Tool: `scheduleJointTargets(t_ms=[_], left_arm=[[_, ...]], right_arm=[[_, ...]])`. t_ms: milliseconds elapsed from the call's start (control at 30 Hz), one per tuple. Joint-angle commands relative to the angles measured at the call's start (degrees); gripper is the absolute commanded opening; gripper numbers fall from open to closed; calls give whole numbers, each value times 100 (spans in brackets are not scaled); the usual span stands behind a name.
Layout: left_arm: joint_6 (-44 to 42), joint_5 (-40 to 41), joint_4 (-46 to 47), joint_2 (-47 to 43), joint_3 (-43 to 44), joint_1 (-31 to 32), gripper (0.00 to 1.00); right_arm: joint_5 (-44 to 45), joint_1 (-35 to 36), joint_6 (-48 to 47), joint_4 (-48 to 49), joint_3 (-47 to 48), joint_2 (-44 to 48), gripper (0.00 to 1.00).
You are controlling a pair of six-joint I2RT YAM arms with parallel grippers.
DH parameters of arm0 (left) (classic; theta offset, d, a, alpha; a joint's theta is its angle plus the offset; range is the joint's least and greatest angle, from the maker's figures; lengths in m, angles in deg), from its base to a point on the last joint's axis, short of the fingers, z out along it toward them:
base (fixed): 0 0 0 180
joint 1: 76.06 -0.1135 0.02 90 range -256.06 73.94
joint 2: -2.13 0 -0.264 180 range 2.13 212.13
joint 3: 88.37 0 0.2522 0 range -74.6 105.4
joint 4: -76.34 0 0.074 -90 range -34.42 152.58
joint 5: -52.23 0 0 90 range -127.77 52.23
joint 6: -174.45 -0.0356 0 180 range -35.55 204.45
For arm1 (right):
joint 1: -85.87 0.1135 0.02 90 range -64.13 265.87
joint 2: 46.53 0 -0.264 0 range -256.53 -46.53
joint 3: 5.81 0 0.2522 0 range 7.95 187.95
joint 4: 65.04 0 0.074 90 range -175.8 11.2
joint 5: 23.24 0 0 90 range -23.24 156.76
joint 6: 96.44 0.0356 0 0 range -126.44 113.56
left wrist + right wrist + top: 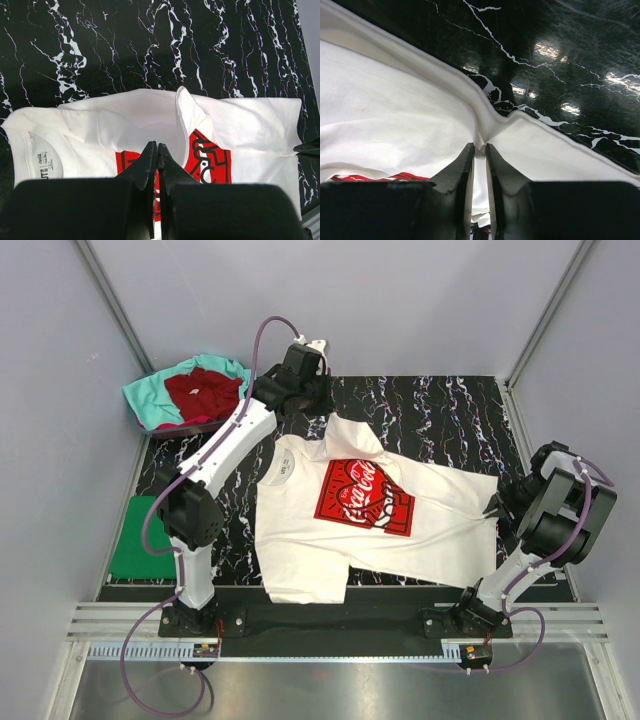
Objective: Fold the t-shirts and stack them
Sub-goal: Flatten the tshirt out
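Note:
A white t-shirt (300, 540) with a red rectangular chest print (364, 496) lies spread on the black marbled mat, collar to the left, hem to the right. My right gripper (500, 508) is at the hem; in the right wrist view its jaws (479, 146) are shut on a pinched ridge of the white cloth (395, 115). My left gripper (316, 408) hovers at the shirt's far sleeve (350, 432). In the left wrist view that gripper (156, 145) is shut with nothing between its fingers, above the print (212, 157) and a turned-up flap (187, 112).
A loose heap of a teal shirt (150, 395) and a dark red shirt (203, 390) sits in a bin at the mat's far left corner. A folded green shirt (140, 540) lies on the mat's left end by the left arm's base. Metal frame posts rise at both far corners.

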Motion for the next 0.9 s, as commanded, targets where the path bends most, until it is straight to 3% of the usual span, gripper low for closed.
scheduleJointTargets(t_ms=[0, 167, 367, 533, 667, 867], left_arm=[[-60, -101, 167, -102, 248, -30, 0], [-69, -127, 255, -85, 266, -48, 0], [-350, -443, 799, 152, 678, -293, 0], [-719, -795, 1774, 433, 854, -575, 0], [-930, -787, 2240, 802, 1425, -777, 0], [-1027, -550, 3409, 1083, 1224, -953, 0]], right_arm=[[-10, 0, 23, 64, 60, -7, 20], [-80, 0, 15, 72, 200, -112, 0], [-203, -9, 225, 37, 833, -244, 0], [-441, 0, 515, 2, 1834, -665, 0], [-800, -9, 909, 221, 2485, -1148, 0], [-1346, 18, 1105, 872, 3434, -2010, 0]])
